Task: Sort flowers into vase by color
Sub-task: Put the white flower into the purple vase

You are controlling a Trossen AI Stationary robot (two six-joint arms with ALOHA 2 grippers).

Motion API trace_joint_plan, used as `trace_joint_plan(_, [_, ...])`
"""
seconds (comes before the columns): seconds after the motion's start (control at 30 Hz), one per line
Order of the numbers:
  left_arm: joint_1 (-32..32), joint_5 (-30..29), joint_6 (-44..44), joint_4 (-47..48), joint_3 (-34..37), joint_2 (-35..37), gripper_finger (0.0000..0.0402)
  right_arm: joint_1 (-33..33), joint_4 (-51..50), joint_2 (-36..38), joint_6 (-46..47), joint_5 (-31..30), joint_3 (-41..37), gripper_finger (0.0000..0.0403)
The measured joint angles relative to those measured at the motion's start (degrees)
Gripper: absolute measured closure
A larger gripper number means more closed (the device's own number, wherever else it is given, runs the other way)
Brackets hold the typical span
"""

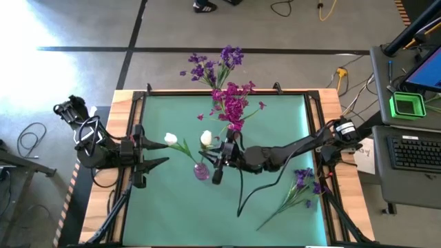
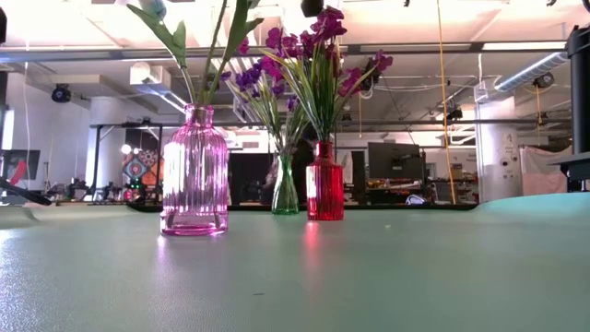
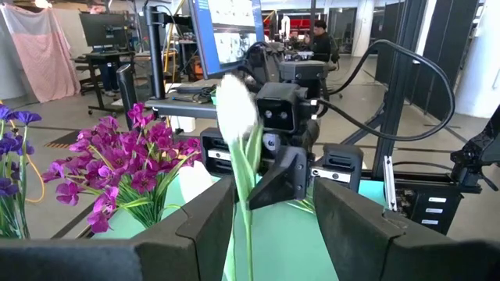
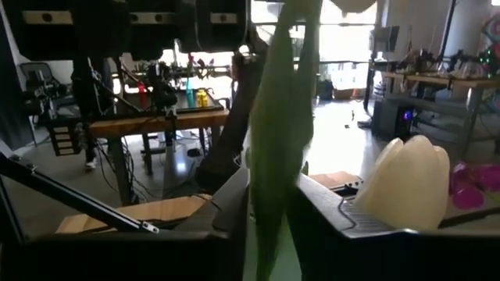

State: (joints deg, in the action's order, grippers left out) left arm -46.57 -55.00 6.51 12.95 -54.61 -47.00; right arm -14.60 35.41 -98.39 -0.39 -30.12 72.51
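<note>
A clear pink vase (image 1: 201,171) (image 2: 194,175) stands mid-table with two white tulips (image 1: 206,138) (image 1: 171,139) leaning out of its mouth on green stems (image 2: 221,55). My right gripper (image 1: 219,160) (image 4: 271,218) reaches in from the right and is shut on one tulip's stem above the vase. My left gripper (image 1: 164,153) (image 3: 273,211) is open at the table's left. The other tulip (image 3: 236,105) stands just in front of its fingers, untouched. Magenta flowers (image 1: 233,109) fill a red vase (image 2: 324,184). Violet flowers (image 1: 217,65) fill a green vase (image 2: 285,189). My right gripper pinches a white tulip's green stem and leaf (image 4: 269,168) between its two fingers, level, from the table's right and across the stem. The stem stands nearly upright through the hold. Its bud is above the fingers and its lower end is down in the pink vase.
More violet flowers (image 1: 300,184) lie flat on the mat near the table's right near corner. The red and green vases stand behind the pink vase toward the far edge. A black cable (image 1: 251,189) trails under the right arm. Bare green mat (image 1: 172,213) lies toward the near edge.
</note>
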Motion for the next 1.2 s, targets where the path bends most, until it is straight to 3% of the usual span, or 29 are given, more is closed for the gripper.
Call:
trace_joint_plan(0.23, [0.00, -0.02, -0.01, 0.00, 0.00, -0.02, 0.0235, 0.40, -3.39, 0.02, 1.38, 0.04, 0.00, 0.0294])
trace_joint_plan(0.53, [0.00, 0.00, -0.01, -0.02, 0.00, -0.02, 0.0235, 0.01, -3.44, 0.02, 1.09, 2.33, 1.84, 0.0385])
trace_joint_plan(0.7, [0.00, 0.00, -0.01, 0.00, 0.00, -0.02, 0.0235, -0.42, -3.84, 0.02, 1.04, 6.10, 4.47, 0.0384])
trace_joint_plan(0.97, [0.00, 0.00, -0.01, 0.62, 0.00, -0.02, 0.0235, 0.06, -17.03, 0.11, 3.82, 6.11, 9.58, 0.0385])
trace_joint_plan(1.2, [0.01, -0.02, -0.01, 0.78, 0.00, -0.02, 0.0235, 0.25, -17.74, 0.05, 4.45, 5.90, 8.76, 0.0382])
